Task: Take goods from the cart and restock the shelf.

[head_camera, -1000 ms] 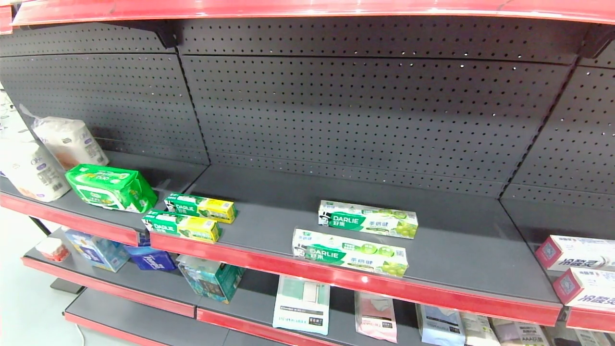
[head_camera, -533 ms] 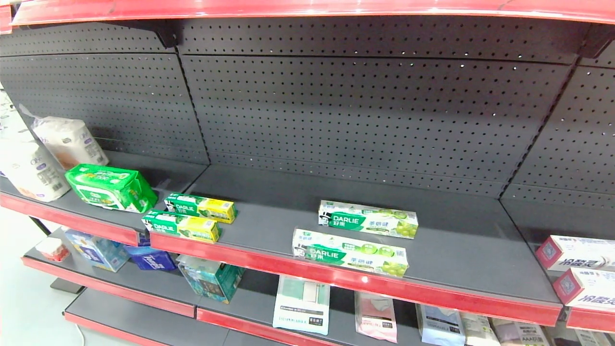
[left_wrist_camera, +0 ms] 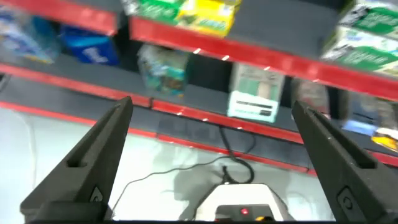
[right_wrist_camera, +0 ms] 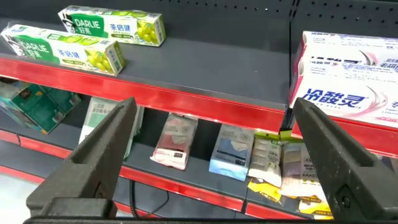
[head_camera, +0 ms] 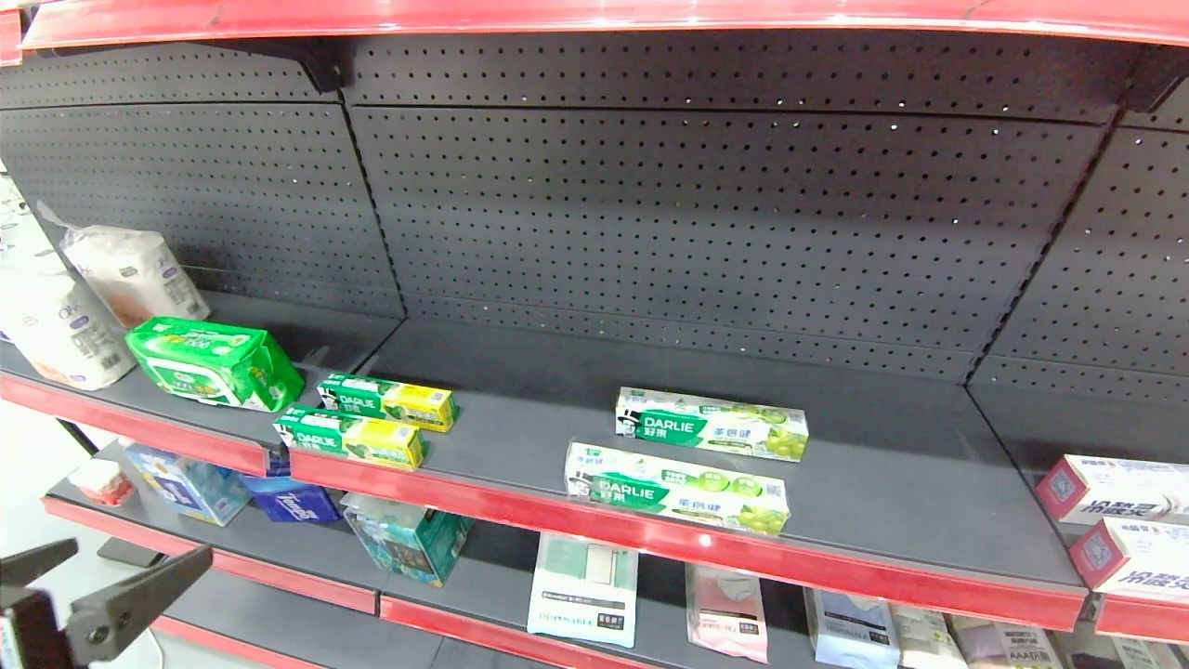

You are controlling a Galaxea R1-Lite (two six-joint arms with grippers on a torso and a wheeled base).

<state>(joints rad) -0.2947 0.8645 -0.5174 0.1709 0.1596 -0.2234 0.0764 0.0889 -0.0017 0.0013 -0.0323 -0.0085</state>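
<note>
Left claw is hanging wide open and empty, low before the shelf. I'm seeing my right claw gaping empty too. Toothpaste boxes are lying near the shelf's front edge.

Shop aisle, seen from my own cameras: a dark grey shelf edged with a glossy red rail stands before black perforated back panels, which are divided by slotted uprights. An upper red rail runs overhead and catches bright glints of light. The lower tiers, red-edged too, step down toward a pale, shiny floor. There I can see a black cable trailing beneath the unit.
</note>
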